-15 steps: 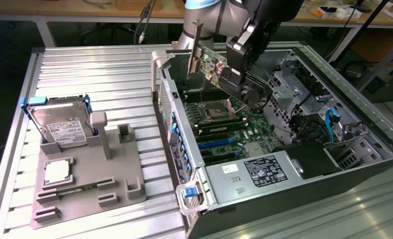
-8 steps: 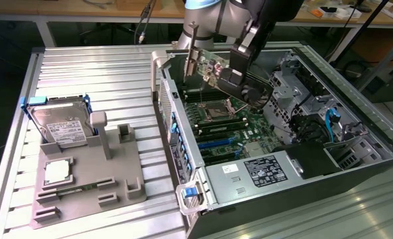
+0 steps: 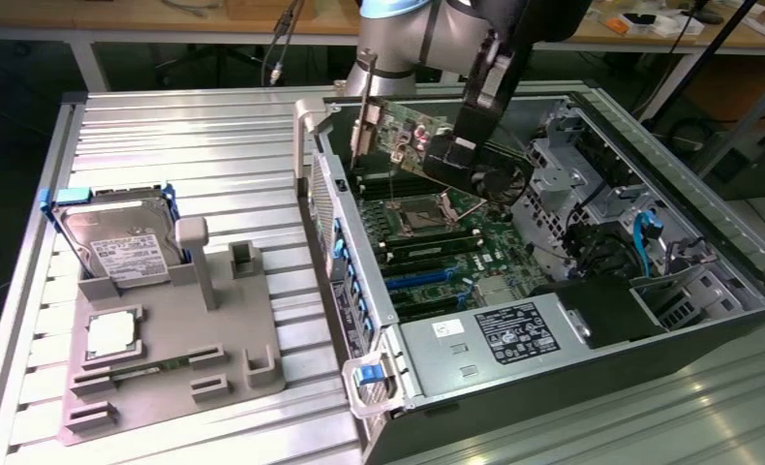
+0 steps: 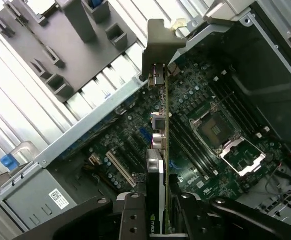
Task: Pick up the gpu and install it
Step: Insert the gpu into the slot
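nearest the wrist camera sits the gripper (image 4: 158, 205), its dark fingers (image 4: 133, 215) drawn in narrow and pinched on either face of the gpu (image 4: 158, 150). the card runs edge-on away from the lens to its silver bracket (image 4: 158, 47). in the exterior view the card hangs tilted under the arm, over the far end of the motherboard (image 3: 486, 247) inside the open computer case (image 3: 356, 252). it is close to the rear wall and, as far as i can judge, not touching the board.

so the pick-up looks done: the card is off the table and within the case's outline. the install is what is left. the contact edge is above the expansion slots (image 4: 120, 170) rather than pressed into one, and which slot it is over i cannot tell.

take the gpu as the centre of the dial in the exterior view. the cpu socket (image 3: 421, 206) lies at six o'clock, just below the card, with memory slots (image 3: 421, 250) beyond it. the power supply (image 3: 518, 329) with its white label is at five o'clock, well apart. blue cables (image 3: 644, 237) and drive cages stand at three to four o'clock. at eight o'clock, past the case's side wall, a grey fixture tray (image 3: 228, 329) rests on the slatted table (image 3: 176, 126). it carries a hard drive (image 3: 124, 247), a processor (image 3: 111, 331) and a memory stick (image 3: 137, 368).

the socket's raised lever and the rear wall look the likeliest things to catch the card or bracket.
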Robot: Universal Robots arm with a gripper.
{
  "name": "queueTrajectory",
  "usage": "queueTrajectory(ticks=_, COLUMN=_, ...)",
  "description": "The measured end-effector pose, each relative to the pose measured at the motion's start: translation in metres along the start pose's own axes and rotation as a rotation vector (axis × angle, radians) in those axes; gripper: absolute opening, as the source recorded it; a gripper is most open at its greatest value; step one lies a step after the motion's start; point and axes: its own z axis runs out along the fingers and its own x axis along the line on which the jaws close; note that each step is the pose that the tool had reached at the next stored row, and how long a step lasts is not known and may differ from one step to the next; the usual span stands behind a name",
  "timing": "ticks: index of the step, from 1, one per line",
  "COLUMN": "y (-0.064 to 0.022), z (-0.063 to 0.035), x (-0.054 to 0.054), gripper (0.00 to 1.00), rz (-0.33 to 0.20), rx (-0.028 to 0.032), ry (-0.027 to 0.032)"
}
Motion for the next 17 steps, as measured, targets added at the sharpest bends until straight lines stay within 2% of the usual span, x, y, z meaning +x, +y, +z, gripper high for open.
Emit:
queueTrajectory(ticks=3, y=0.0000, z=0.0000, x=0.0000, gripper=0.27, rz=-0.045, rx=-0.0015, ry=0.0017)
queueTrajectory(ticks=6, y=0.0000, z=0.0000, x=0.0000, gripper=0.27, rz=-0.118, rx=-0.0039, ry=0.0045)
queueTrajectory(ticks=10, y=0.0000, z=0.0000, x=0.0000, gripper=0.27, rz=-0.188, rx=-0.0063, ry=0.0071)
queueTrajectory(ticks=17, y=0.0000, z=0.0000, x=0.0000, gripper=0.27, rz=-0.264, rx=-0.0088, ry=0.0099)
